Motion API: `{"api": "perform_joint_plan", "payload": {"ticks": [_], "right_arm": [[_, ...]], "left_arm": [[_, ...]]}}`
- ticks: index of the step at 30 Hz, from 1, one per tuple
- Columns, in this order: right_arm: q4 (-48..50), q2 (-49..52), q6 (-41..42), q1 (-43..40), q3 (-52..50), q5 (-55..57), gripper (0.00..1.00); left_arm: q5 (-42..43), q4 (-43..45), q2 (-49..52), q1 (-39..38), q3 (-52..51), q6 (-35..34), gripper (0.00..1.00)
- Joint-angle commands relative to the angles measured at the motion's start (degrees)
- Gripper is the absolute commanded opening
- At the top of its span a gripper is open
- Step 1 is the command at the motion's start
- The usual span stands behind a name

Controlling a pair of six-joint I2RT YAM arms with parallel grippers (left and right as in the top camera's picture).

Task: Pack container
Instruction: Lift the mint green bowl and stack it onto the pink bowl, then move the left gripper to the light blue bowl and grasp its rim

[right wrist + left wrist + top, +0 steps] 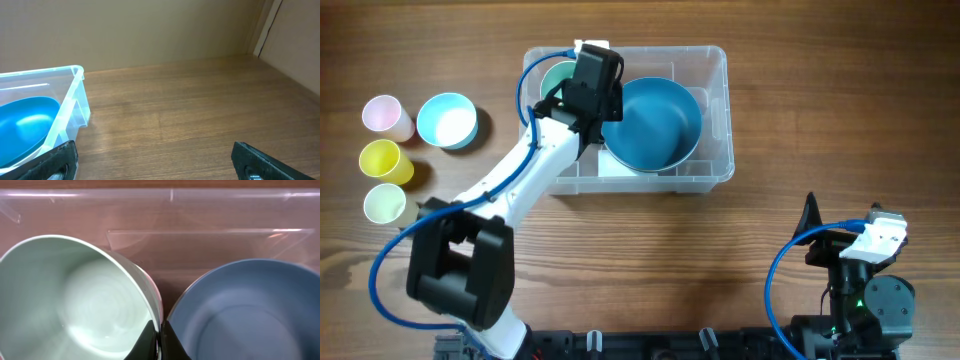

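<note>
The clear plastic container (718, 62) stands at the table's back centre. A large blue bowl (660, 125) lies in its right half. A pale mint bowl (556, 78) sits in its left half, next to the blue bowl. My left gripper (584, 110) reaches into the container. In the left wrist view it (159, 342) is shut on the right rim of the mint bowl (75, 305), with the blue bowl (250, 315) beside it and the container wall (200, 215) behind. My right gripper (155, 165) is open and empty above bare table, right of the container (75, 100).
On the table left of the container stand a pink cup (382, 115), a light blue bowl (447, 120), a yellow cup (382, 160) and a pale green cup (385, 203). The right arm (865, 250) rests near the front right edge.
</note>
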Motion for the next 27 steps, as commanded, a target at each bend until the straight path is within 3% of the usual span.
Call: {"api": "perform_joint_plan", "payload": {"ticks": [1, 2, 4, 16, 19, 21, 27], "right_arm": [[0.13, -0.15, -0.57, 0.28, 0.46, 0.74, 1.0], [0.13, -0.15, -0.57, 0.28, 0.44, 0.74, 1.0], [0.13, -0.15, -0.55, 0.28, 0.44, 0.74, 1.0], [0.15, -0.15, -0.57, 0.28, 0.44, 0.74, 1.0], [0.13, -0.15, -0.57, 0.28, 0.44, 0.74, 1.0], [0.13, -0.15, -0.57, 0.28, 0.44, 0.74, 1.0], [0.13, -0.15, -0.57, 0.28, 0.44, 0.74, 1.0]], "left_arm": [[-1.79, 0.42, 0.48, 0.17, 0.83, 1.66, 0.27], [-1.84, 0.63, 0.48, 0.17, 0.85, 1.7, 0.34], [-1.79, 0.92, 0.42, 0.17, 1.05, 2.36, 0.59], [-5.27, -14.93, -10.99, 4.44, 12.87, 2.64, 0.64], [-5.27, -17.66, -14.51, 8.72, 12.9, 0.61, 0.66], [-4.55, -20.98, -16.41, 15.61, 12.9, -4.55, 0.64], [2.56, -24.68, -13.88, 25.92, 12.76, -5.07, 0.71]]}}
